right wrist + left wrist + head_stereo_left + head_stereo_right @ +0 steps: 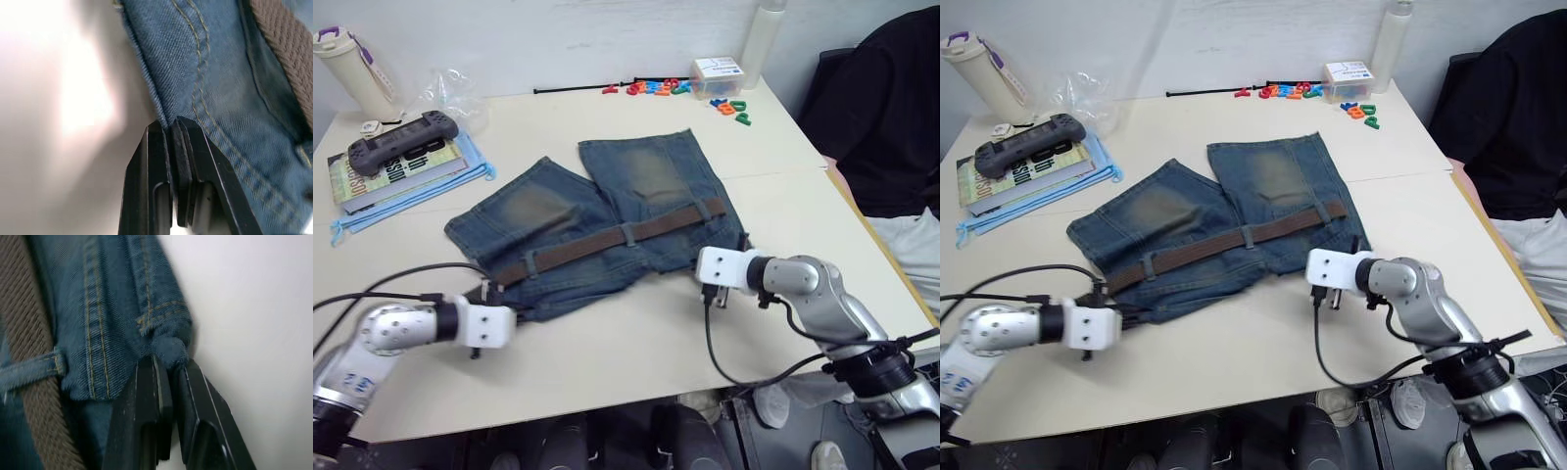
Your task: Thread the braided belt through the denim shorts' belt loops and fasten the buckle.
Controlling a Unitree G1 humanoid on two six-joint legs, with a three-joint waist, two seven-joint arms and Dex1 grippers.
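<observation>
Faded blue denim shorts (607,230) lie mid-tabletop, waistband twd the front edge, w/ dark-brown braided belt (617,240) already under several blue denim belt loops (628,236). Left gripper (166,369) and right gripper (170,129) are each pinched onto a waistband end. Denim looks soft, floppy, likely bunches; belt is limp, so best taken near its tip.

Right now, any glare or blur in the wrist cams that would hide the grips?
Right wrist view: bright glare on the table, but the right gripper pinching the denim shorts reads clearly. Left wrist view: no glare; the braided belt is soft, the left gripper sharper.
</observation>
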